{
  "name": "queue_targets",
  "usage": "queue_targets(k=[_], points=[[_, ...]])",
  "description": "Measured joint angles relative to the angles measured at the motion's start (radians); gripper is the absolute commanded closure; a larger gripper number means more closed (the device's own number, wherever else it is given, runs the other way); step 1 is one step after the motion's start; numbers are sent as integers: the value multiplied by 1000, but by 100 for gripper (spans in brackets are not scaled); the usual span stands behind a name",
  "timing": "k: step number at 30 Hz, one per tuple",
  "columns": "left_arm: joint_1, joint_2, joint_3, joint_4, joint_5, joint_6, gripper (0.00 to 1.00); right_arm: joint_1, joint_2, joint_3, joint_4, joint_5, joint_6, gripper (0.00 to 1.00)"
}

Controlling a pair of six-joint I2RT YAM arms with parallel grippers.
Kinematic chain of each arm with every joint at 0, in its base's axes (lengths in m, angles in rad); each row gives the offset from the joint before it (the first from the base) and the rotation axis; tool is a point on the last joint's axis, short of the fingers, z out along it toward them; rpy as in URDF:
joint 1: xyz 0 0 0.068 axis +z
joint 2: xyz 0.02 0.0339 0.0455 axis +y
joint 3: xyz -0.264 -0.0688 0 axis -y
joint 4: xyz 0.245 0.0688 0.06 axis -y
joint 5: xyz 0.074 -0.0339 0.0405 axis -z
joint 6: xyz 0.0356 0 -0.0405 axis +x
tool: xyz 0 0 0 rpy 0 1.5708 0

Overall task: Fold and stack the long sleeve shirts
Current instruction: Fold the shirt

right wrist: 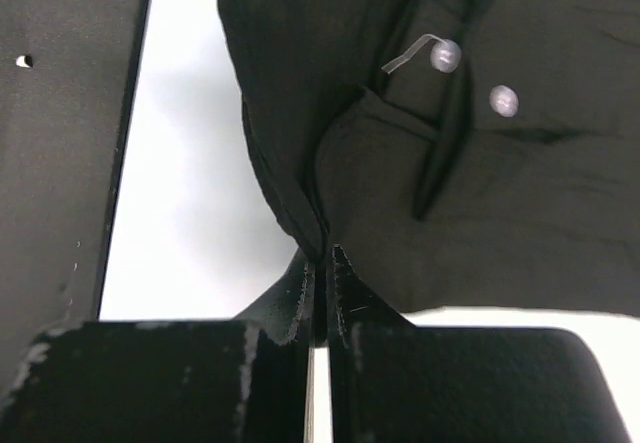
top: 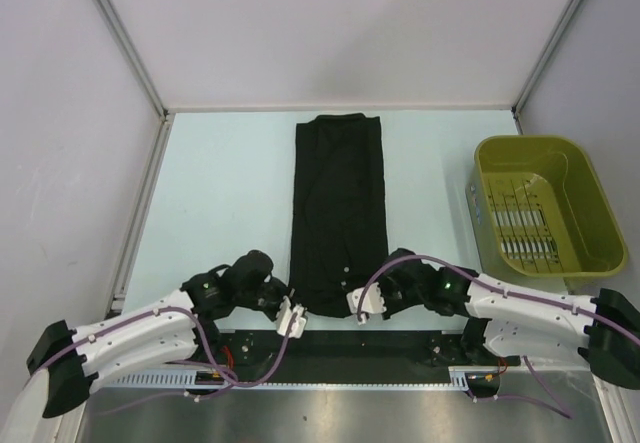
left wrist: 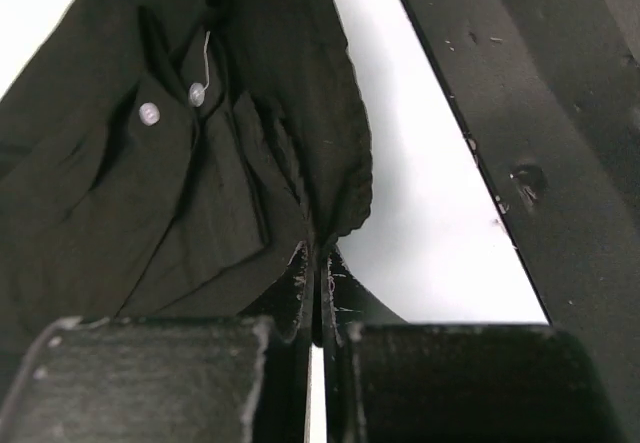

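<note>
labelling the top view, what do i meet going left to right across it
left claw → right claw, each pinching a near corner of the black shirt → olive-green basket

A folded black shirt [top: 338, 213] lies lengthwise down the middle of the pale table [top: 225, 193], with a wide bare lane on its left and a narrower one on its right, bounded by an olive-green basket [top: 592, 208], and white enclosure walls [top: 60, 163] on three sides.
</note>
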Motion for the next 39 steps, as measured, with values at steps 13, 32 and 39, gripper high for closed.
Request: queue_targets(k=[13, 32, 39], points=[[163, 156, 103, -18, 43, -40, 100, -266, 92, 185, -86, -143, -44, 100], [593, 1140, 1049, -2, 138, -181, 100, -725, 991, 1099, -145, -336, -226, 100], [605, 1255, 1130, -6, 103, -228, 77, -747, 1099, 1127, -144, -331, -236, 70]])
